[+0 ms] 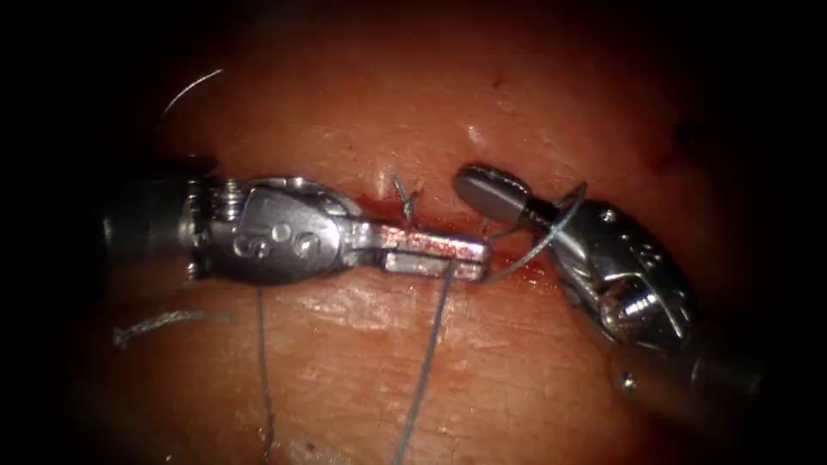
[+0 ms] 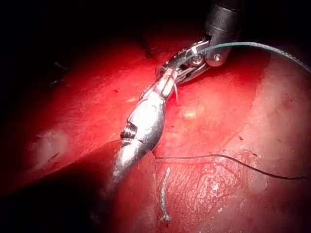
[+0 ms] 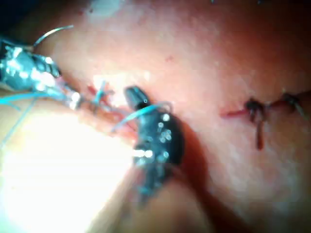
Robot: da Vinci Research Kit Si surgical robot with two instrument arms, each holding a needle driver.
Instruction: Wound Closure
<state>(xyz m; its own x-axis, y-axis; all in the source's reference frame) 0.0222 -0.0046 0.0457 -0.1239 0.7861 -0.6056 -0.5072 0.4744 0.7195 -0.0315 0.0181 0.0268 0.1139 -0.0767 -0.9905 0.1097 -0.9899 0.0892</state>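
Jaws of the left tool (image 1: 435,254) look shut on the thread (image 1: 428,353) right over the cut (image 1: 379,207), near the middle of the tissue (image 1: 534,379), while the right tool (image 1: 487,194), thread looped round it, looks shut on nothing I can make out. A needle (image 1: 191,89) seems to lie free toward the tissue's far left edge. My worry is that a hard tug could fray the thread or tear it through the cut's edge.
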